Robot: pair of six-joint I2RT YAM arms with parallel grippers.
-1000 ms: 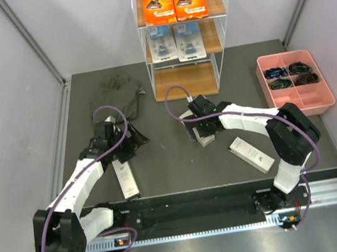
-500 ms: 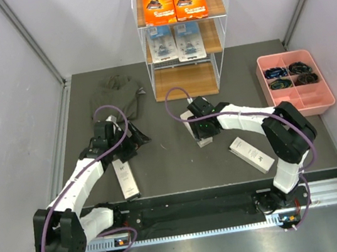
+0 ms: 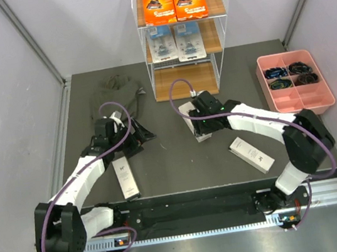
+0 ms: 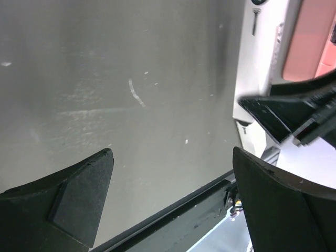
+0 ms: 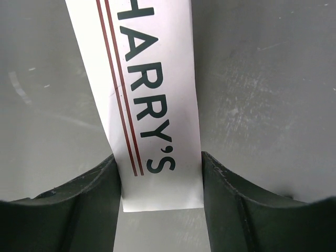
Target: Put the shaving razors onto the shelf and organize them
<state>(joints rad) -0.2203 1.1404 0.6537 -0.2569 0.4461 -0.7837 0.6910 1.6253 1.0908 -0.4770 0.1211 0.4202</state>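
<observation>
The shelf (image 3: pixel 185 80) stands at the back, with two orange boxes (image 3: pixel 173 3) on the top tier and two blue blister packs (image 3: pixel 174 41) on the middle tier; the bottom tier is bare. My right gripper (image 3: pixel 200 123) (image 5: pixel 160 170) is shut on a slim white razor box (image 3: pixel 187 112) (image 5: pixel 152 100) marked HARRY'S, in front of the shelf. Two more white boxes lie on the table, one at the left (image 3: pixel 124 177) and one at the right (image 3: pixel 251 154). My left gripper (image 3: pixel 143 136) (image 4: pixel 173 199) is open and empty above bare table.
A pink compartmented tray (image 3: pixel 298 101) with dark coiled items sits at the right. A dark cloth (image 3: pixel 116 96) lies left of the shelf. Grey walls close in both sides. The table's near edge runs well clear of the left fingers (image 4: pixel 84 184).
My right gripper has risen a little with the white box in it. My left gripper has moved slightly away from the near edge.
</observation>
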